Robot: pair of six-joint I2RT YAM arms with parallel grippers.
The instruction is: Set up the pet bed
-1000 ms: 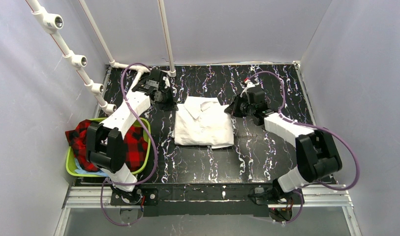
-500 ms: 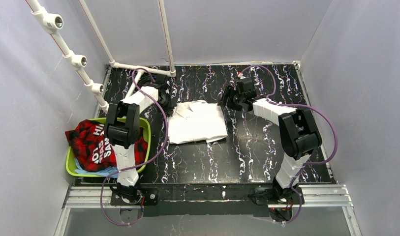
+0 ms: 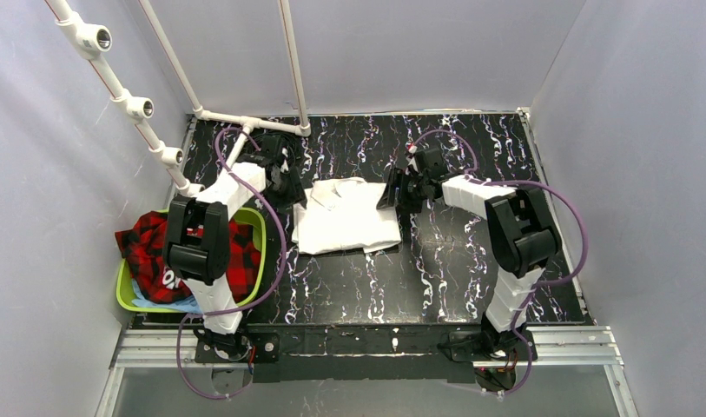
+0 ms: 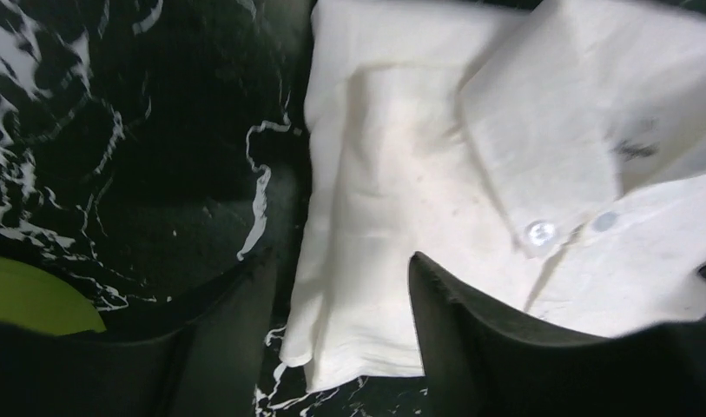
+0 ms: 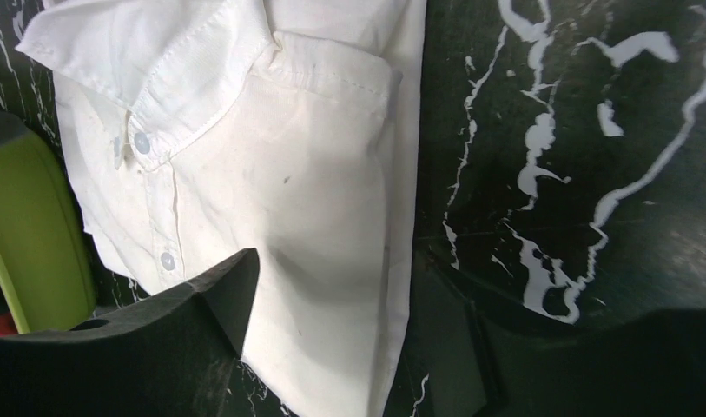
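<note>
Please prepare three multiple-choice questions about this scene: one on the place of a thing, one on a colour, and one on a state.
1. Where does the green basket stand?
A) at the left edge of the table
B) at the far right corner
C) in the middle

2. What colour is the folded shirt?
A) red
B) white
C) blue

3. The left gripper and right gripper are:
A) both shut on the shirt
B) both shut on nothing
C) both open

Answers:
1 A: the top view shows it beside the left arm.
2 B: all views show white cloth.
3 C: each wrist view shows the fingers apart.
</note>
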